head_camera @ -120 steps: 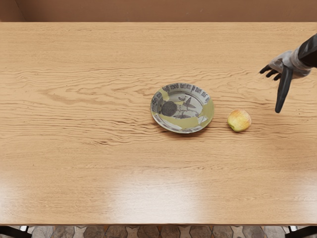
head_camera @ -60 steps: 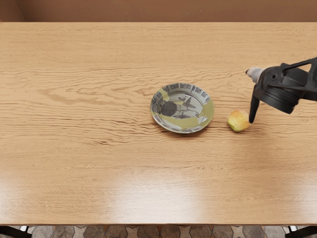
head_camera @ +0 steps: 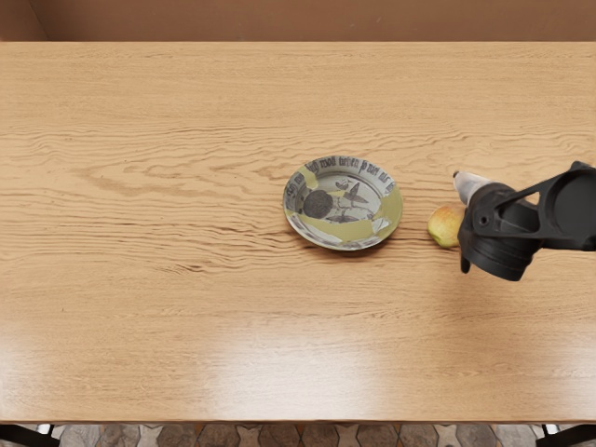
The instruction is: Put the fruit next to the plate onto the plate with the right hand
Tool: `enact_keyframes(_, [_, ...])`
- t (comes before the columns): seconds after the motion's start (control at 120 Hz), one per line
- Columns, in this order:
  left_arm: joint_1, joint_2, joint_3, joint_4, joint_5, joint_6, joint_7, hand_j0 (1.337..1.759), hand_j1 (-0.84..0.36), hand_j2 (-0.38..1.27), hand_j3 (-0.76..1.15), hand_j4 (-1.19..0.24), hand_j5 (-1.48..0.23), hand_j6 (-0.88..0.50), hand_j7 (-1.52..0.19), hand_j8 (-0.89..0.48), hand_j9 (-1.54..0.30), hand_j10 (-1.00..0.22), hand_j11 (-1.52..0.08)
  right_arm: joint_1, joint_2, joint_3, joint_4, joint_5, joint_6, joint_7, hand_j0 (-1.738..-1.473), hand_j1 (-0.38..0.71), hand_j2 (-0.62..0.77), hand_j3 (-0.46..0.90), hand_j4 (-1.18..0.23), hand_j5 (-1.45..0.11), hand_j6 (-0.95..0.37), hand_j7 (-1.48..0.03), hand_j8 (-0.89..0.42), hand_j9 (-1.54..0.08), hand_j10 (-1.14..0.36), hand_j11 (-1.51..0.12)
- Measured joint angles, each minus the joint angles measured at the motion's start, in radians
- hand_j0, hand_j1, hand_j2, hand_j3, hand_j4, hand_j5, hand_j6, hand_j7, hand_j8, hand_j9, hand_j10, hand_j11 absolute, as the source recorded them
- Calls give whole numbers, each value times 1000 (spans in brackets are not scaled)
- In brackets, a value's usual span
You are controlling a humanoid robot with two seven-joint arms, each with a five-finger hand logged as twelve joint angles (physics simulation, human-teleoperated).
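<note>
Fruit (head_camera: pixel 443 226) on table (head_camera: pixel 186 279) beside plate (head_camera: pixel 343 202), tucked against right hand (head_camera: pixel 498 239); finger state unclear.

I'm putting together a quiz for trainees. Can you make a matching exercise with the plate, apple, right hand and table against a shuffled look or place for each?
1 plate
2 apple
3 right hand
4 table

A light wood grain
B black, coming in from the right edge
C patterned, no fruit on it
D yellowish, just right of the plate

Pairs: 1-C, 2-D, 3-B, 4-A
</note>
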Motion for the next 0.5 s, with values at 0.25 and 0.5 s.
enact_keyframes(0.25, [0,0,0,0,0,0,0,1658,349,0,0,-1,0,-1,0,-1,0,0,0,-11,14,-11,-2,-12,-8,0,-1658,-294,-9,0,-47,-60,-47,-60,-47,-60,-47,-60])
enact_keyframes(0.5, [0,0,0,0,0,0,0,1658,349,0,0,-1,0,-1,0,-1,0,0,0,7,41,-8,-4,-13,-8,0,-1658,-238,-18,0,-93,-120,-94,-120,-93,-120,-93,-120])
